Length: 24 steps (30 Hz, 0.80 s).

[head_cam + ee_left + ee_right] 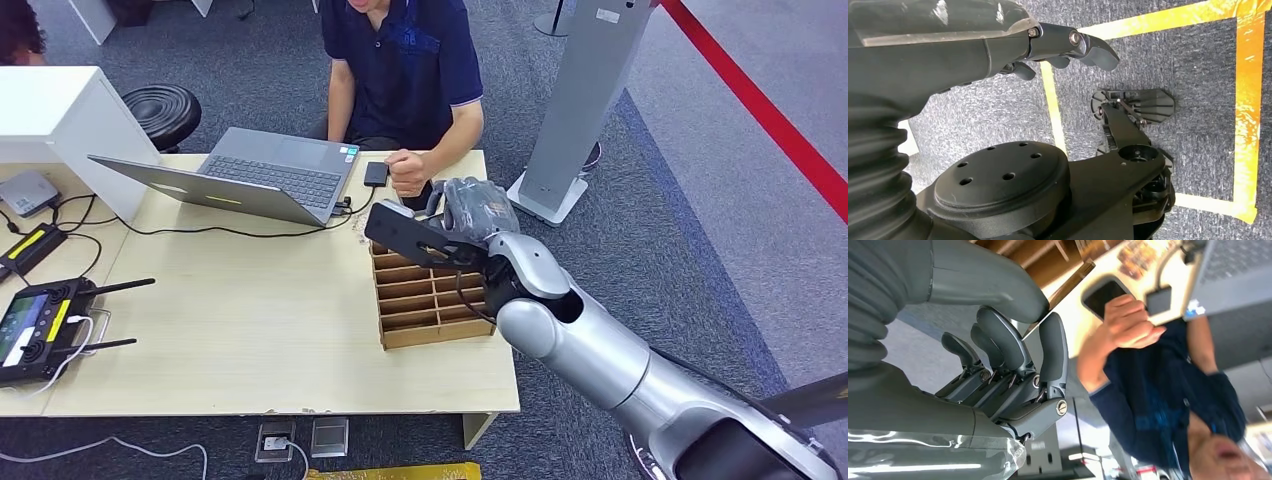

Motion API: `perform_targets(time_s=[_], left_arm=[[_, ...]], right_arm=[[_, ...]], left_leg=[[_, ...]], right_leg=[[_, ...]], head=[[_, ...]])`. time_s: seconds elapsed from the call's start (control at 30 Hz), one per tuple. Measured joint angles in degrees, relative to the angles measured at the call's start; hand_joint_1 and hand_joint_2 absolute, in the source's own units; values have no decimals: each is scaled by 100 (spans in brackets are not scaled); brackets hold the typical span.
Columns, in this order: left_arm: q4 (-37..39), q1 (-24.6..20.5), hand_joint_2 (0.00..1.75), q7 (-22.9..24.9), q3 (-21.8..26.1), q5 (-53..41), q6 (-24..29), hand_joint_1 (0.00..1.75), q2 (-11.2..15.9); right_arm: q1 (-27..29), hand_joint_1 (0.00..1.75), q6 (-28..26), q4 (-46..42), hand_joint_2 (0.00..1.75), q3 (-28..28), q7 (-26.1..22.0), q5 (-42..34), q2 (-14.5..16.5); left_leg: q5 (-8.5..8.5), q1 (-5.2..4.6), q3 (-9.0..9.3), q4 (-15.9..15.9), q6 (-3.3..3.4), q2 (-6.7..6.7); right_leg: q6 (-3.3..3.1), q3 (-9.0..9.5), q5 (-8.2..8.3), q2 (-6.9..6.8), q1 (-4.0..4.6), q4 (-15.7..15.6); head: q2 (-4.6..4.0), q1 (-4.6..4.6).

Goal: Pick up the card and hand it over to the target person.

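Observation:
A thin brown card (405, 232) is pinched in my right hand (478, 212), which holds it just above the far end of a wooden slotted box (430, 300) on the light table (250, 330). The black camera mount on my right wrist sticks out to the left of the hand. Across the table sits a person in a dark blue shirt (400, 60); their closed fist (407, 172) is held above the table just beyond the card. In the right wrist view my right hand (1013, 365) has its fingers curled, with the person's fist (1128, 322) close ahead. My left hand (1068, 45) hangs over the floor, holding nothing.
An open laptop (260, 175) and a small black device (376, 173) lie in front of the person. A remote controller (35, 325) sits at the table's left edge, a white box (50, 110) at the far left. A grey pillar stand (580, 100) rises right of the table.

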Motion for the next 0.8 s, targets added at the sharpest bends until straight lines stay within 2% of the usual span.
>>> perform_targets(time_s=[0.1, 0.23, 0.3, 0.4, 0.5, 0.8], left_arm=[[8, -54, 175, 17, -54, -47, -36, 0, -27], [15, -146, 175, 30, -149, -123, -90, 0, -61], [18, -183, 175, 42, -175, -142, -100, 0, -68], [19, -205, 175, 41, -189, -150, -108, 0, -60], [20, -208, 175, 37, -200, -153, -110, 0, -44], [15, -200, 175, 30, -209, -154, -112, 0, -4]], right_arm=[[-8, 161, -710, 820, 175, -140, -707, 80, 321], [-93, 161, -1865, 2258, 175, -334, -1898, -33, 781], [-167, 161, -2190, 2853, 175, -324, -2239, -126, 923], [-230, 161, -2406, 3383, 175, -281, -2457, -289, 1051], [-257, 161, -2478, 3687, 175, -214, -2469, -359, 1102], [-234, 161, -2387, 3831, 175, -127, -2413, -378, 1100]], left_leg=[[1, 0, 6, -3, -1, 9], [5, 0, 12, -10, -1, 17], [6, -1, 16, -13, -1, 21], [6, -1, 18, -13, -1, 21], [2, -1, 16, -11, -1, 22], [2, 0, 10, -8, -1, 15]], right_leg=[[-1, 2, 3, 9, 0, -2], [-1, 8, 9, 17, 0, -7], [-2, 11, 12, 21, 0, -9], [-2, 14, 11, 21, 0, -9], [-2, 13, 9, 22, -1, -6], [-2, 10, 7, 15, 0, -4]], head=[[0, 0], [0, 0], [0, 0], [0, 0], [0, 0], [0, 0]])
